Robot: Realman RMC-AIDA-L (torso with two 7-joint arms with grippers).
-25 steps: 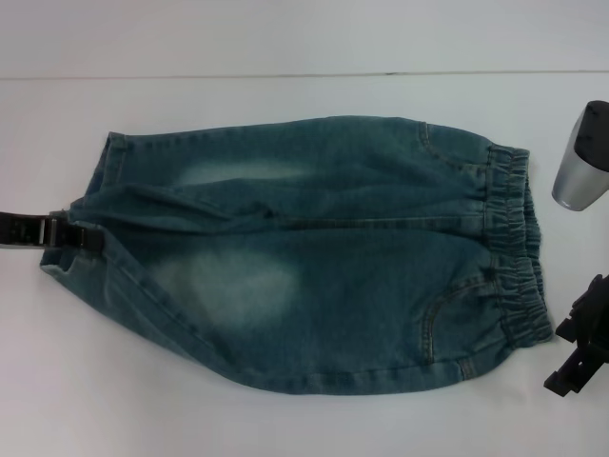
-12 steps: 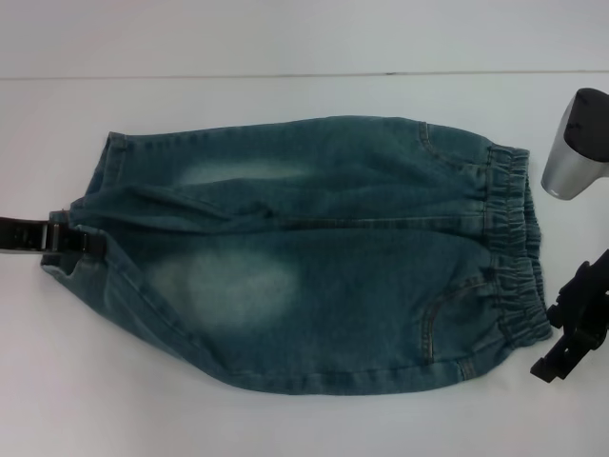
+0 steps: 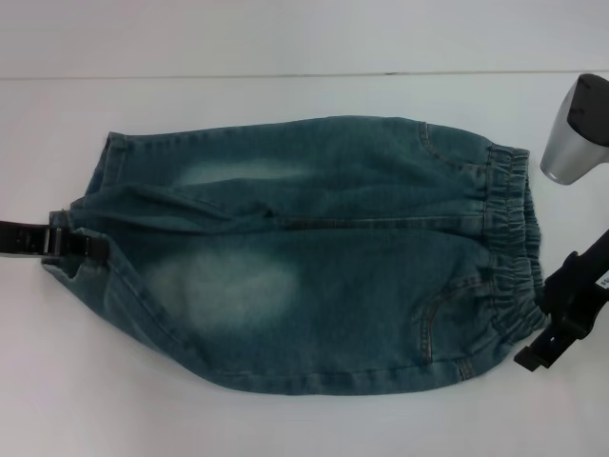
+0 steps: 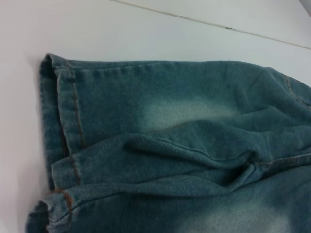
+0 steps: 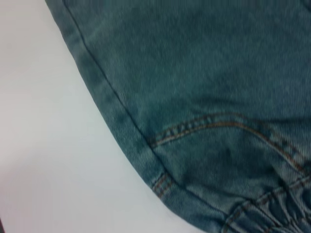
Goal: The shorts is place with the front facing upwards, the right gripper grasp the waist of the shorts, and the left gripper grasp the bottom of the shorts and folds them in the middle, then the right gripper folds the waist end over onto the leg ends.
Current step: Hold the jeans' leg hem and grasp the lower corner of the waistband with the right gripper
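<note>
The shorts [image 3: 314, 252] lie flat in the middle of the white surface [image 3: 285, 419]. The front faces up. The waist [image 3: 514, 252] is toward the right edge of the surface. The leg ends [image 3: 95, 205] are toward the left edge.

The left pincer [image 3: 81, 245] is at the left edge of the shorts. It is low and touches the hem where the two legs meet. It is closed and grips the cloth.

The right pincer [image 3: 552, 333] is near the right edge of the surface, just beside the near end of the waist. I cannot tell if it grips the band. It is open. Its arm has a small white label [image 3: 603, 282].

The left wrist view shows the stitched hems and a fold between the legs. The right wrist view shows a pocket seam [image 5: 214, 124] and a bit of the ruffled band.
</note>
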